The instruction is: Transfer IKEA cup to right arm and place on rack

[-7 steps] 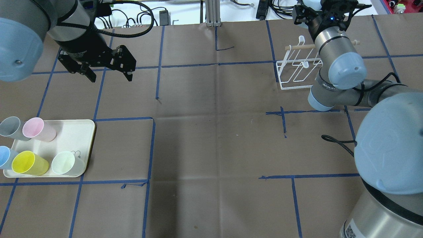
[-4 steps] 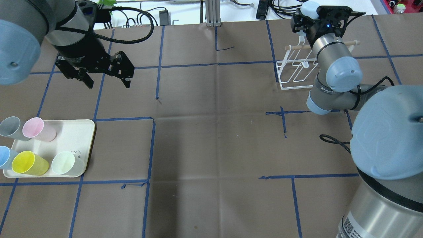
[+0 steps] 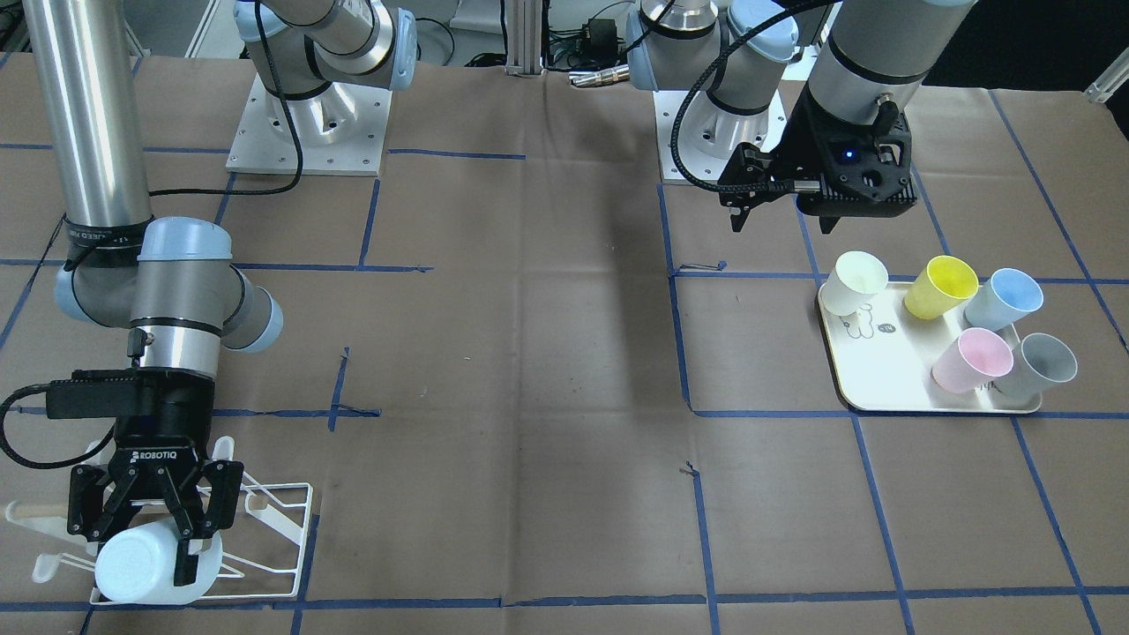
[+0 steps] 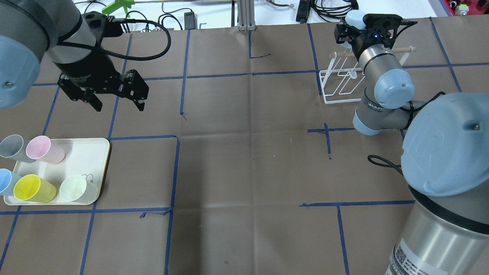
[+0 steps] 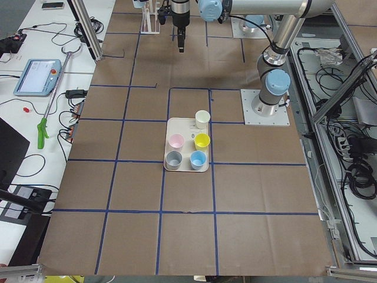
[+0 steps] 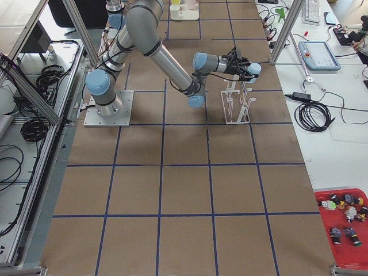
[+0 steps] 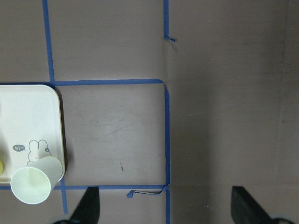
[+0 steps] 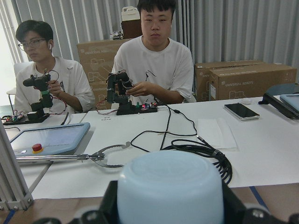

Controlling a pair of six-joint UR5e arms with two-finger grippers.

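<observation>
The IKEA cup (image 3: 139,569), pale blue, lies tilted between the fingers of my right gripper (image 3: 145,534), which is shut on it. The right arm (image 4: 386,82) holds it over the far end of the rack (image 4: 340,84), just beyond the wooden bar (image 4: 344,54). The cup (image 4: 353,17) pokes out past the gripper (image 4: 362,32) in the overhead view and fills the bottom of the right wrist view (image 8: 169,186). My left gripper (image 4: 117,102) hangs open and empty above the table, beyond the tray (image 4: 91,152). Its fingertips (image 7: 88,207) frame bare paper.
The cream tray (image 3: 882,379) carries several upright cups, among them a pale green one (image 4: 72,188), a yellow one (image 4: 28,188) and a pink one (image 4: 40,148). Blue tape lines cross the brown paper. Two people sit at a white table (image 8: 261,140) beyond the rack.
My left gripper has drifted toward the tray, still open. The right gripper with the cup has moved down over the rack's far end.
</observation>
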